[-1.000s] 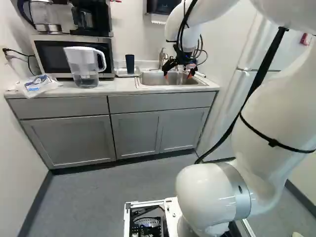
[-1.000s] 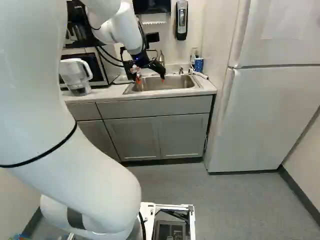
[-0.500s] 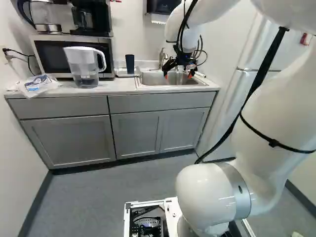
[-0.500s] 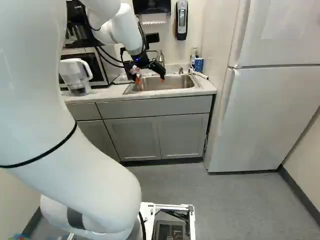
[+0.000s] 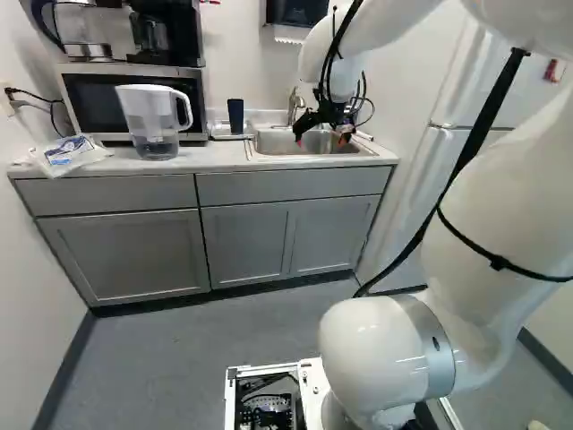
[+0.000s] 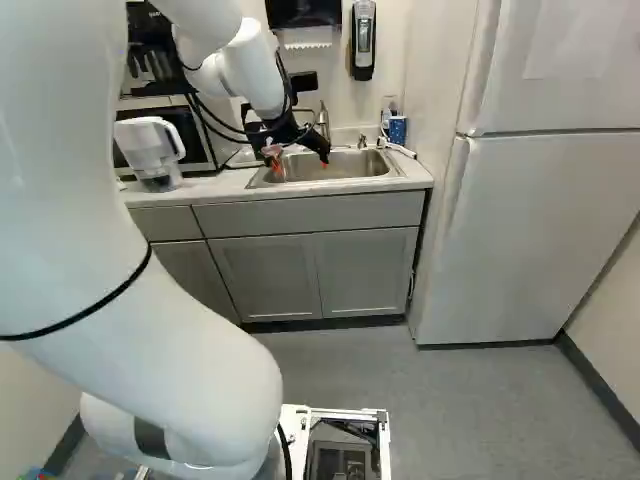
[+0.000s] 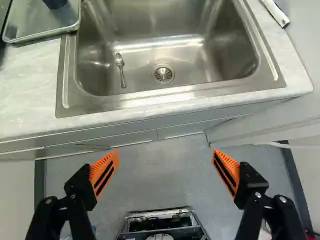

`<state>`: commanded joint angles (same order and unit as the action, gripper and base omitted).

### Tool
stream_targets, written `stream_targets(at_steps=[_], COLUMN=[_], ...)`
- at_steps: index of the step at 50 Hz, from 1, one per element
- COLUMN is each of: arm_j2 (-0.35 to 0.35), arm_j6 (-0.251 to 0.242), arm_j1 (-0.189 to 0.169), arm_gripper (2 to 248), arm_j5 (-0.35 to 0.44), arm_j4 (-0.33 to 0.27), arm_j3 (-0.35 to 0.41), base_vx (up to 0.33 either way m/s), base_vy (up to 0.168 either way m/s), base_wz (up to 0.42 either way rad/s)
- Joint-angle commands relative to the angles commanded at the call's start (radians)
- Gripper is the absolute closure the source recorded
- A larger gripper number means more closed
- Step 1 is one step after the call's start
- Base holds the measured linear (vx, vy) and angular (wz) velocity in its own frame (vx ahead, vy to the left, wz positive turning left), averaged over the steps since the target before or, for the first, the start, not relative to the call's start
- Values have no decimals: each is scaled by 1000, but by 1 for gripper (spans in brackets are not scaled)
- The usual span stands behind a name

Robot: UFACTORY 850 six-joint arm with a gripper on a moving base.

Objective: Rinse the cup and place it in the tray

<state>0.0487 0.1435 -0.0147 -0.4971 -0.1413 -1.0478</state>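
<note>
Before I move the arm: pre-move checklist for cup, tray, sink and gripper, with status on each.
1. Gripper open, nothing between its fingers: ok.
2. Cup on the tray: ok, it stands on it, beside the sink.
3. Gripper away from the cup: ok, a gap shows between them in the left base view.
4. Sink emptied: not ok, a spoon lies in it beside the drain.
5. Cup rinsed: cannot tell, no view shows its inside or any wetness.
6. Faucet shut off: cannot tell, its handle is too small to read.
</note>
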Motion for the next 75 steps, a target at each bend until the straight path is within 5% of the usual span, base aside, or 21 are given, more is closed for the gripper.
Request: stream_targets(at_steps=[37, 75], arm_j2=[44, 115], arm_j6=[-27, -71], arm_j1=[3, 7], arm_gripper=[3, 3], arm_j5=[259, 682], arm_j4=[27, 70], arm_j3=[182, 478], base_vx=[0, 0], base_vy=[0, 0], base_wz=[0, 0])
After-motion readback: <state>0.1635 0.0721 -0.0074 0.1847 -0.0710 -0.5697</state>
